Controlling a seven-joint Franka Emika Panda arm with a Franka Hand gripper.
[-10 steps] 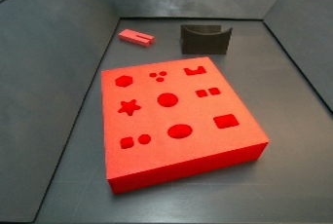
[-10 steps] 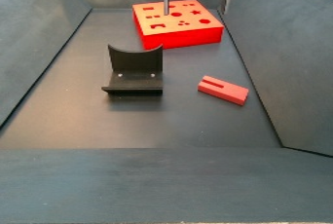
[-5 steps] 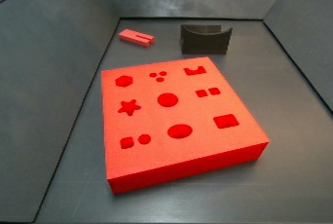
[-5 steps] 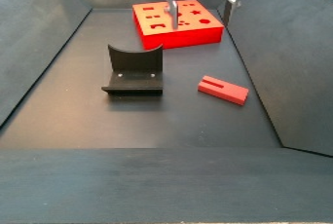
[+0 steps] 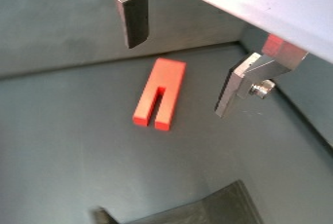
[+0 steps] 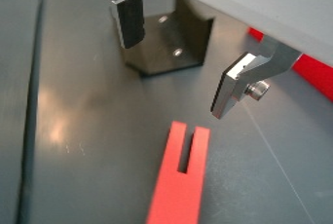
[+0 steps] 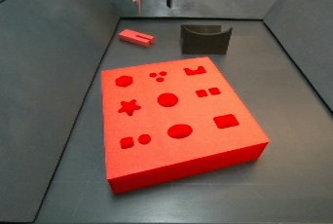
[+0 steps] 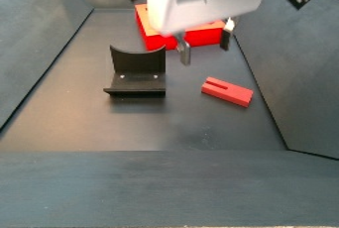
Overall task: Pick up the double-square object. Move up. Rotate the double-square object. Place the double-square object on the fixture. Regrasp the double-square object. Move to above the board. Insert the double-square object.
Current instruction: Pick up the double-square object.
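Observation:
The double-square object (image 7: pixel 136 37) is a small red-pink block with a slot. It lies flat on the dark floor near the back wall and shows in the other side view (image 8: pixel 227 91). My gripper (image 8: pixel 207 49) is open and empty. It hangs above the floor between the fixture (image 8: pixel 135 71) and the block, and shows high up in a side view (image 7: pixel 155 2). In both wrist views the block (image 5: pixel 159 93) (image 6: pixel 180 174) lies below the open fingers (image 5: pixel 134 18), untouched. The dark fixture (image 6: pixel 169 38) stands beyond them. The red board (image 7: pixel 176 111) lies flat, apart from both.
Grey walls enclose the floor on all sides. The fixture (image 7: pixel 204 39) stands near the back wall beside the block. An edge of the board (image 6: pixel 313 72) shows in a wrist view. In a side view the gripper body partly hides the board (image 8: pixel 153 36).
The gripper has come down from the top of both side views. It now hangs lower, over the floor near the block and the fixture. The block, fixture and board have not moved.

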